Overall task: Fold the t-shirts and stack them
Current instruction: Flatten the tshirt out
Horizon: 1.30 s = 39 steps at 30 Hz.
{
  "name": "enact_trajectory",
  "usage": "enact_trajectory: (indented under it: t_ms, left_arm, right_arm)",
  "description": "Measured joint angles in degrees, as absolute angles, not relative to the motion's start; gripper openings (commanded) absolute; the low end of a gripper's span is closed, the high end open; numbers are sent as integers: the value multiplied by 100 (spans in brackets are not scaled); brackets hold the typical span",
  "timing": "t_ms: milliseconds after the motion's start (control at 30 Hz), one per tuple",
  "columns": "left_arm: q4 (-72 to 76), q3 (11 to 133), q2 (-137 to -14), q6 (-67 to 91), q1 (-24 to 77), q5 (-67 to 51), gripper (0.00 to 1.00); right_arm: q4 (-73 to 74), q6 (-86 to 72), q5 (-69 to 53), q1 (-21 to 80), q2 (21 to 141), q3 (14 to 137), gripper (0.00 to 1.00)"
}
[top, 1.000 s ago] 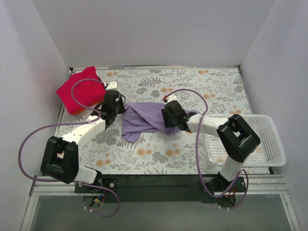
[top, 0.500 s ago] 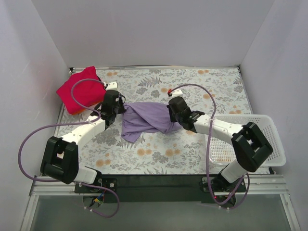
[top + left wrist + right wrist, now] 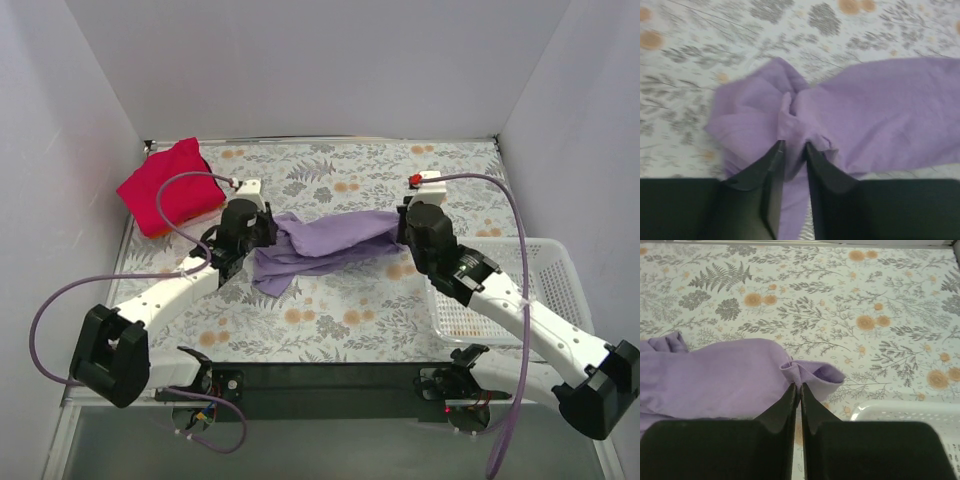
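The left fingers [image 3: 776,161] are pinching a bunched fold of the lavender t-shirt [image 3: 330,240]. They are standing almost closed, with cloth filling the narrow gap between them. The right fingers [image 3: 791,399] are pressing all but together on a small puckered edge of the same shirt.

The shirt is hanging stretched between the two pairs of fingers. Its long axis is running straight from one pair to the other, side to side over the worktop [image 3: 350,315]. Just ahead of the left fingers the cloth is gathering in loose folds and sagging toward the near side. Ahead of the right fingers it is lying smoother.

Each arm is holding one end, so neither is nearer. The coming move is probably turning on that axis: drawing the ends apart along it should be flattening the shirt for folding.

The red t-shirt [image 3: 160,188] is lying in a heap beyond the left fingers and to their outer side, close to them, with the left arm being the nearer one.
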State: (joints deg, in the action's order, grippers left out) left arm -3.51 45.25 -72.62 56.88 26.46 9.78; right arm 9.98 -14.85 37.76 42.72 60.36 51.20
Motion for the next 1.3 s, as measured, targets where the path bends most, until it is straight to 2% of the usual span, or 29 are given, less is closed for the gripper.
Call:
enact_trajectory:
  t_ms: [67,100,200,300,533,733,767,867,1100,1200,1233,1300]
  left_arm:
    - [-259,4397,-7277,5708,2961,722,45]
    - [-237,4340,-7284,5732,3070,631,74]
    - [-204,4141,-7308,5843,3433,344,83]
    - [-231,4045,-7262,5955,3483,405,86]
    - [-263,4362,-7126,6217,3472,1096,81]
    - [-255,4987,-7728,6222,3470,1487,69]
    - [-283,5054,-7881,6215,3470,1566,64]
    - [-462,5236,-8320,6173,3470,1699,56]
    - [-945,5297,-8606,6217,3470,1785,54]
    - [-978,5297,-8514,6241,3472,1789,49]
    - [-985,5297,-8506,6243,3472,1789,41]
    - [-1011,5297,-8508,6259,3472,1782,35]
  right_arm:
    - [1109,-1490,3924,4241,5793,5072,1]
    - [1212,-1490,4007,4222,5690,5063,1]
    - [1417,-1490,4204,4150,5413,4980,1]
    - [1610,-1492,4331,4084,5177,4943,1]
    - [1708,-1516,4399,4047,5085,4873,1]
    - [1721,-1538,4379,4047,5094,4713,1]
    - [1728,-1546,4377,4047,5094,4696,1]
    - [1752,-1570,4355,4047,5085,4654,1]
    - [1765,-1621,4335,4045,5043,4595,1]
    - [1765,-1636,4327,4045,5043,4595,1]
    - [1767,-1638,4313,4040,5046,4595,1]
    - [1767,-1638,4292,4027,5050,4595,1]
